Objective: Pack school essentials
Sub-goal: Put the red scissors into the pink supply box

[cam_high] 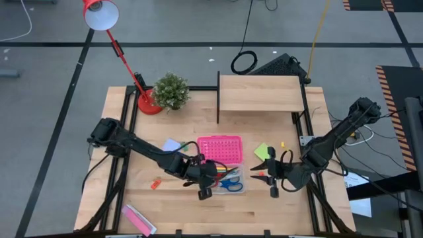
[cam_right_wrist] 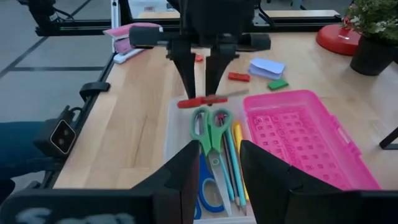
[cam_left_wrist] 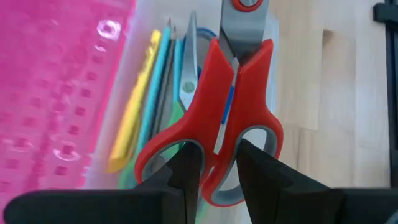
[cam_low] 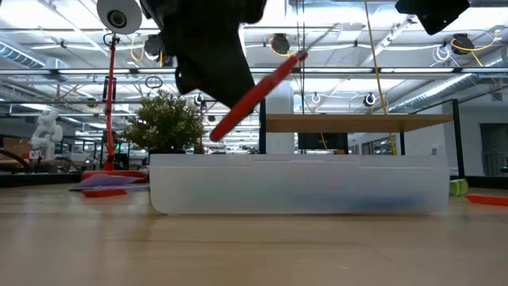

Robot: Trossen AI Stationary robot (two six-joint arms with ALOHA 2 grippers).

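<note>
A clear box (cam_high: 231,182) stands at the table's middle, its pink perforated lid (cam_high: 219,149) lying open behind it. Inside lie green scissors (cam_right_wrist: 211,124), blue scissors (cam_right_wrist: 205,190) and several pencils (cam_right_wrist: 235,155). My left gripper (cam_left_wrist: 221,180) hangs over the box's near left part, shut on red scissors (cam_left_wrist: 224,118). In the low view the red scissors (cam_low: 258,91) slant above the box (cam_low: 302,187). My right gripper (cam_high: 272,177) waits open to the right of the box, with nothing between its fingers. A red eraser (cam_high: 258,173) lies beneath it. My left gripper pinches the red scissors at the handles (cam_left_wrist: 219,155), where the two loops meet, one finger (cam_left_wrist: 186,177) at each loop. Whether the fingertips pass through the loops I cannot tell. The fingers point down from above. The scissors are lifted clear over the box, tilted, blades pointing away.
A lime-green pad (cam_high: 263,151) lies right of the lid, a pale-blue pad (cam_high: 172,144) left of it, and an orange eraser (cam_high: 156,184) farther left. A pink packet (cam_high: 139,219) lies at the near left. A red lamp (cam_high: 147,102), a plant (cam_high: 170,91) and a wooden shelf (cam_high: 261,92) stand at the back.
</note>
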